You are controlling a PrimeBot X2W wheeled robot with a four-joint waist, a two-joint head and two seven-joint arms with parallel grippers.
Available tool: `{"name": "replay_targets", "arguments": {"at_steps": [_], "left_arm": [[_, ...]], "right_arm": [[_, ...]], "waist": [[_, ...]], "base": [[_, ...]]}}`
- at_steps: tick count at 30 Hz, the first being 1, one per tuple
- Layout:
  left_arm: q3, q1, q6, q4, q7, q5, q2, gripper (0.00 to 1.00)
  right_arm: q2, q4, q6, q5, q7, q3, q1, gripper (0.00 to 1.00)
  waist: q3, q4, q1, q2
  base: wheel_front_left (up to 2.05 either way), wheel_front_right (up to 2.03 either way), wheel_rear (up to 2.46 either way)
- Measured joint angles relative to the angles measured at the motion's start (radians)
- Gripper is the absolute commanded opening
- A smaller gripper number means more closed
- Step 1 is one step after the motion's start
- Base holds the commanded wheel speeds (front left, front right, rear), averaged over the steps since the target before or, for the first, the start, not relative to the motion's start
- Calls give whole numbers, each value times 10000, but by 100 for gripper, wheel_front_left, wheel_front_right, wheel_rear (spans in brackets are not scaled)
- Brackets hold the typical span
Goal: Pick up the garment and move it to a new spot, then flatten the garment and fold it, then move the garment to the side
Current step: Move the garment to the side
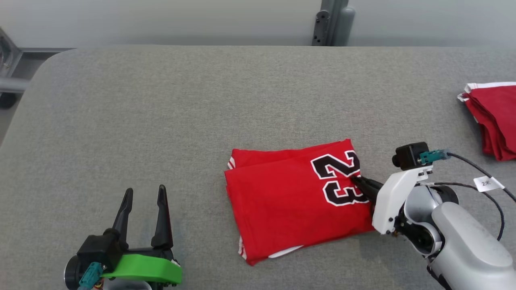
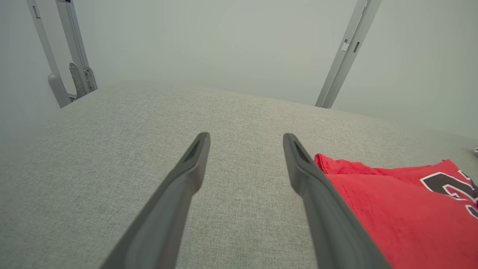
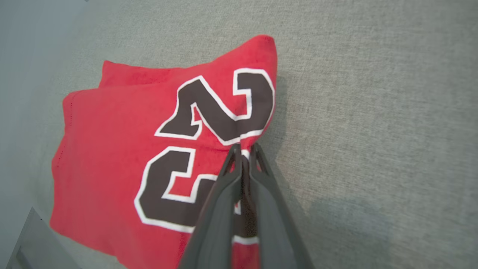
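**Room and fixtures, as I see them from the remote desk**

- Tabletop [image 1: 161, 100]: wide, covered in grey woven fabric, with its far left corner rounded.
- Wall [image 1: 161, 20]: plain, pale grey-green, running behind the tabletop's far edge.
- Post [image 1: 332, 22]: grey metal upright with a bolted bracket, against the wall, right of centre.
- Frame [image 1: 14, 66]: grey metal bars beyond the tabletop's left end.
- Strut [image 2: 347, 52]: grey metal, slanted, upper right in the left wrist view.
- Paired rails [image 2: 74, 48]: grey, with a bracket, upper left in that same view.
- Light: soft and even, and I note only faint shadows on the fabric.
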Motion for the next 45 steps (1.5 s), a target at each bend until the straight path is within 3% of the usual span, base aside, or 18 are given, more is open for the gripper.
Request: {"name": "replay_targets", "arguments": {"at_steps": [12,23,28,34,45], "left_arm": [[-307,-432,-161,-186,-13,418,-10,100],[-462,-1061,-399,-113,-13,872,151,100],[-583,-1149,-437,-84,-13,951,171,100],[-577,-1157,-424,-104,-13,947,173,100],[-608,-1085,-405,-180,-13,846,104,100]], "right_arm": [[-662,-347,0,-529,-161,-683,-932,0],[-435,-476,0,-838,-477,-1091,-1408,0],[-420,-500,0,-947,-512,-1162,-1647,0],[-428,-606,0,-1106,-479,-1081,-2083,0],[-211,-59,0,-1613,-117,-1407,-4133,0]], "waist": [[294,-1851,0,0],[858,-4199,0,0],[1113,-4944,0,0],[1336,-5023,0,0],[1220,-4112,0,0]], "base": [[0,0,0],[0,0,0],[0,0,0],[0,0,0],[0,0,0]]}}
